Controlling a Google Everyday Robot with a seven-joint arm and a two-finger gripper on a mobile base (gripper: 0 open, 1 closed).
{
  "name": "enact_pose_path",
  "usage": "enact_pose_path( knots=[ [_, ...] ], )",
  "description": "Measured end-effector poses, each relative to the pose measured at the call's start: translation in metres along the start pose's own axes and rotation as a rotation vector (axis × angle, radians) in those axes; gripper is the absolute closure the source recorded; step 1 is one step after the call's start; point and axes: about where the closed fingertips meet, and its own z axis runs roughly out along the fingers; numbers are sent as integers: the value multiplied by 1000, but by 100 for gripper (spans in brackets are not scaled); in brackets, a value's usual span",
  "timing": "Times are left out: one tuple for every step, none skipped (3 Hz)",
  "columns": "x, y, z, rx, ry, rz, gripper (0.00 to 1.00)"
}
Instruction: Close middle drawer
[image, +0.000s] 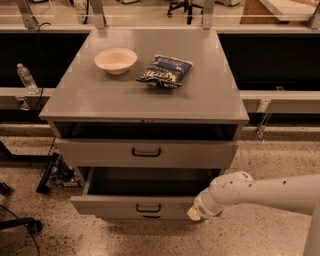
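The middle drawer (115, 206) is the low-fronted grey drawer with a small black handle (148, 208). It stands pulled out of the grey cabinet with its dark tray open. My gripper (194, 214) is at the end of a white arm (260, 192) that comes in from the right. It sits against the right end of the drawer's front panel. The taller-fronted upper drawer (100, 152) is slightly out, with a dark gap above it. Only a sliver of the lowest drawer (150, 217) shows under the middle one.
A cream bowl (115, 60) and a dark chip bag (165, 70) lie on the cabinet top (210, 100). A water bottle (25, 77) stands on the ledge at left. Cables and a chair base (22, 222) are on the speckled floor at left.
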Motion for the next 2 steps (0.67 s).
enact_pose_path(
  knots=[
    [-2,-2,1,5,-5,-5,100],
    [-16,-13,8,35,-36,-36,100]
  ],
)
